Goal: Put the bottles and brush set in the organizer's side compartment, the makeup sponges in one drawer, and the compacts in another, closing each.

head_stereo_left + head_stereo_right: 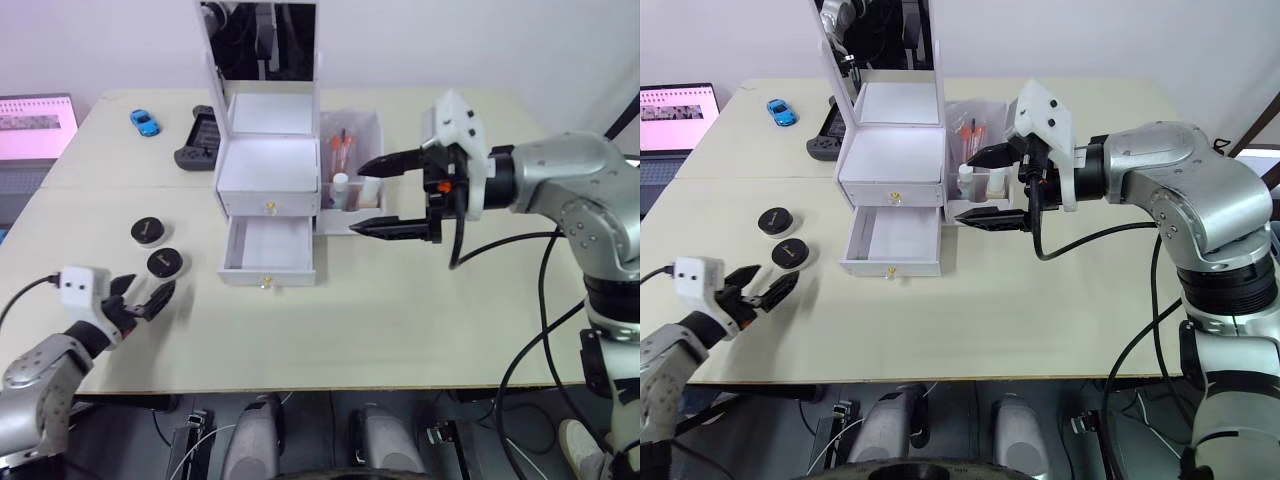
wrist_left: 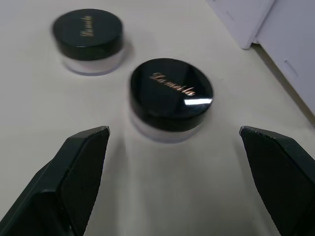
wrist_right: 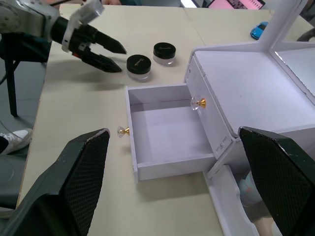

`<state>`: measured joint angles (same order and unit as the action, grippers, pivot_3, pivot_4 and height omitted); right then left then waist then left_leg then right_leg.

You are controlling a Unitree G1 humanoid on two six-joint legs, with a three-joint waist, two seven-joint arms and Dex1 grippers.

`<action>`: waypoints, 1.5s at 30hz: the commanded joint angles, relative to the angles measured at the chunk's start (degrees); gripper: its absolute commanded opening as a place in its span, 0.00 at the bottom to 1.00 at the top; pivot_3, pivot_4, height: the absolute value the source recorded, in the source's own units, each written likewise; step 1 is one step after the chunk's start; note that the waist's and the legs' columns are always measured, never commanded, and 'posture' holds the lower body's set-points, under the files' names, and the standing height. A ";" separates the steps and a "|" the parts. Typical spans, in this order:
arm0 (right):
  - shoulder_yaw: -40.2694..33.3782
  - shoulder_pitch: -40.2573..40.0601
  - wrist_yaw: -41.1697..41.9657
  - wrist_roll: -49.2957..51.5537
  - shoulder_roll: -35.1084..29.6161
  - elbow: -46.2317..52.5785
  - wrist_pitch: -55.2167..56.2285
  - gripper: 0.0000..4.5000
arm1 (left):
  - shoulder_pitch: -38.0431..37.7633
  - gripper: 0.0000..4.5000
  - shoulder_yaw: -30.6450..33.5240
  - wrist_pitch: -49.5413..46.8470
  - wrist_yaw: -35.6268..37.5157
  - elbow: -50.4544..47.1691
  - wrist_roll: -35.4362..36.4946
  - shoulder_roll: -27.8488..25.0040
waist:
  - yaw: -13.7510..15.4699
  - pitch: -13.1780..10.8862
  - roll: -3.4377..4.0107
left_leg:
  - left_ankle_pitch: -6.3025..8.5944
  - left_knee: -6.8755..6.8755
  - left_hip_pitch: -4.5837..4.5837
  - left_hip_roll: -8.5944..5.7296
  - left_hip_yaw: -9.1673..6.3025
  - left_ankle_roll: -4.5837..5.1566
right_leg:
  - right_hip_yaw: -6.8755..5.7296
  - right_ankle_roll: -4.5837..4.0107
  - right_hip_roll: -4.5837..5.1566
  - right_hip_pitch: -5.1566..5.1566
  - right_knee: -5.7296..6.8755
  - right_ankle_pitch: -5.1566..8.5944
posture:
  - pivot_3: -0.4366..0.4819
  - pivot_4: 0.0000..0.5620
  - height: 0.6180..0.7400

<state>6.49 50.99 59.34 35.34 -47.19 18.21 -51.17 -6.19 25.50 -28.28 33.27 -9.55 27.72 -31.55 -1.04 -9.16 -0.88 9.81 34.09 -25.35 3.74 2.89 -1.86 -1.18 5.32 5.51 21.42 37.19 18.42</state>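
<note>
Organizer (image 1: 268, 165): white, mirror lid upright, standing mid-counter (image 1: 400, 310); upper gold-knobbed drawer shut, lower drawer (image 1: 268, 250) pulled out. Side compartment (image 1: 352, 150) on organizer's right, containing bottles (image 1: 342, 190) and brush set (image 1: 341, 150). Two compacts (image 2: 171, 96), round with black lids and gold script, left of lower drawer. Left end effector (image 1: 140, 300) spread apart, near closest compact. Right end effector (image 1: 385, 195) spread apart, hovering beside side compartment.

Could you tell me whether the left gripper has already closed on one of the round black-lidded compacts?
No: the left gripper is open, its black fingers apart on either side of the nearer round black-lidded compact, not touching it.
</note>
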 commanded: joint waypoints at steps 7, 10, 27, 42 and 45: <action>-3.18 0.51 -1.84 1.05 -1.40 3.59 -2.70 1.00 | 8.29 0.99 -4.53 -0.53 -3.79 5.15 -3.49 -0.20 | 0.26 0.01 -0.01 | -0.01 0.04 0.00 0.02 0.05 0.01 | -0.01 0.01 -0.16 0.00 0.04 -0.01 | 0.48 0.27 1.00; -3.53 0.23 -2.46 0.89 -1.75 3.89 -3.02 1.00 | 9.69 0.99 -5.08 -1.22 -4.03 5.81 -3.99 -0.89 | 0.20 0.01 -0.01 | -0.01 0.05 0.00 0.01 0.11 0.01 | 0.03 0.03 -0.27 0.00 0.02 -0.02 | 0.48 0.27 1.00; -4.12 -0.54 -4.81 1.34 -0.75 3.88 -2.60 1.00 | 14.88 0.59 -4.25 -8.69 -4.63 3.33 -3.50 -6.41 | 0.21 0.00 -0.01 | -0.01 0.04 0.00 0.06 0.12 0.01 | 0.09 0.18 -0.51 0.07 0.07 -0.10 | 0.48 0.27 1.00; -8.11 -1.00 -3.25 11.04 -1.44 5.38 -7.93 1.00 | 19.21 0.59 -7.03 -19.24 8.09 -13.17 13.80 -12.87 | 0.24 -0.01 -0.01 | -0.01 0.04 0.02 0.06 0.14 0.01 | 0.16 0.03 -0.52 0.05 0.07 -0.02 | 0.48 0.27 1.00; -8.77 -2.00 -4.42 11.06 -2.09 6.41 -8.08 1.00 | 21.46 0.59 -11.35 -19.60 8.84 -12.61 12.30 -13.50 | 0.39 -0.02 -0.02 | -0.01 0.04 0.01 0.05 0.16 0.01 | 0.17 0.05 -0.58 0.04 0.06 -0.02 | 0.48 0.27 1.00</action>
<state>0.16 48.93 55.63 45.84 -48.41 22.82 -59.47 13.93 15.23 -48.06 41.67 -21.00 40.29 -44.32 -0.64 -9.18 -0.90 9.80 34.13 -25.34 3.79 3.09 -1.84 -1.02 5.37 4.91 21.47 37.24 18.39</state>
